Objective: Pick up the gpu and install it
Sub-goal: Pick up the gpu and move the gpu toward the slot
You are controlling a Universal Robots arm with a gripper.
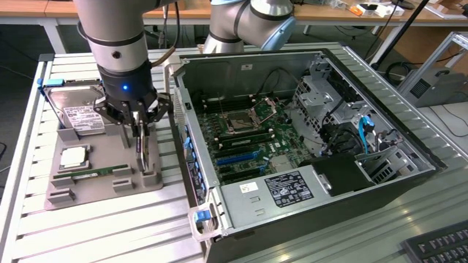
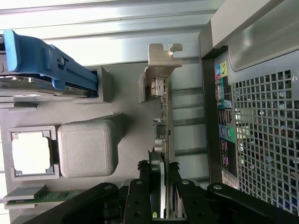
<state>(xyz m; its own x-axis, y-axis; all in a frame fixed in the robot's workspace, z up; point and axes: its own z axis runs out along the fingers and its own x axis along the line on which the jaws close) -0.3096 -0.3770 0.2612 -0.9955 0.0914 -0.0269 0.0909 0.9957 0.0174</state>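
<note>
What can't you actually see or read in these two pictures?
- Exterior view: the gpu stands edge-on, so its faces are hidden.
- Wrist view: the gripper covers part of the gpu.
- Exterior view: label print on the hard drive is too small to read.
- Wrist view: the picture's edge cuts off the hard drive.

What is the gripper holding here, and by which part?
The gpu, pinched by the gripper across its upper edge, away from its bracket; it stands edge-on in the grey tray.

Between the gpu (image 1: 146,159) and the wall of the computer case (image 1: 180,109) the gap is narrow; on the card's other side the grey tray (image 1: 95,190) leaves more room.
</note>
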